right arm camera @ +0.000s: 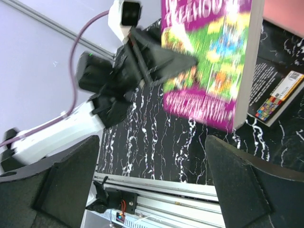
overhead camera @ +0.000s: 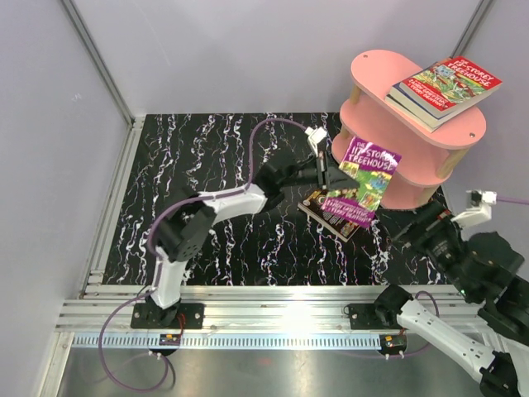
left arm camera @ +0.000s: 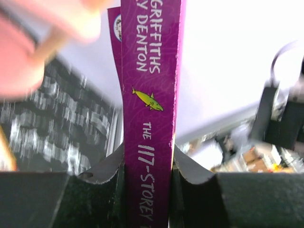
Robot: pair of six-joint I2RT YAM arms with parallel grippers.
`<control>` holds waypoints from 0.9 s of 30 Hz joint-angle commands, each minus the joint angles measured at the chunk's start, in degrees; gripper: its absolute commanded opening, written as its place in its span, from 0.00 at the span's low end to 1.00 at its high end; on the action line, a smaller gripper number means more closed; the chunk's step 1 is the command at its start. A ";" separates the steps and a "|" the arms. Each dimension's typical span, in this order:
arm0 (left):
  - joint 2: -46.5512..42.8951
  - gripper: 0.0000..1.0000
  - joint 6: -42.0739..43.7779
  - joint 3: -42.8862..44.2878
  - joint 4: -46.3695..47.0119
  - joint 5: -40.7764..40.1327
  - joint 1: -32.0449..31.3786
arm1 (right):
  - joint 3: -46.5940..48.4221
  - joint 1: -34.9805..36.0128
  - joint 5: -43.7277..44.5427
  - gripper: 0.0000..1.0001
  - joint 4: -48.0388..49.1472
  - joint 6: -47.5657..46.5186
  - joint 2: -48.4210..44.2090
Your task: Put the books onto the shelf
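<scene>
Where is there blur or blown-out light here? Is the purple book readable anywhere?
Top external: sharp, evenly lit, purple book title readable. Left wrist: spine lettering crisp, but the pink shelf is a close, out-of-focus smear and the background is washed white. Right wrist: the cover is blurred; the black book below it looks sharper.

Top view: high and behind the arm bases, looking down and forward over the whole tabletop (overhead camera: 182, 157), with the shelf (overhead camera: 372, 70) at far right.
Left wrist view: very close, looking out along the left fingers (left arm camera: 61, 199) at the spine of the purple book (left arm camera: 152, 109); the pink blur at upper left may be the shelf.
Right wrist view: raised, looking between the right fingers (right arm camera: 242, 190) across the tabletop at the left arm (right arm camera: 52, 133).
Shared: the purple book in all three views; the left arm in the top and right wrist views.
</scene>
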 commanded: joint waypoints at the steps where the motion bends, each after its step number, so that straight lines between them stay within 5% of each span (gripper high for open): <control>1: 9.48 0.00 -10.85 11.94 7.51 -4.00 0.26 | 3.23 0.17 4.91 1.00 -6.16 -1.14 -0.66; 4: 18.97 0.00 -20.79 22.66 11.83 -6.54 0.35 | 5.52 0.17 5.70 1.00 -8.54 -1.14 -1.45; 9: 24.70 0.00 -19.06 35.76 2.10 -12.34 -0.35 | 8.07 0.08 7.37 1.00 -11.01 -1.31 -3.73; 21: 27.00 0.00 -22.39 45.80 -3.17 -31.32 -1.93 | 7.46 0.08 7.29 1.00 -11.46 -1.05 -6.55; 27: 28.57 0.20 -17.65 56.34 -17.66 -46.52 -5.97 | 8.77 0.17 7.90 1.00 -12.77 -1.23 -7.07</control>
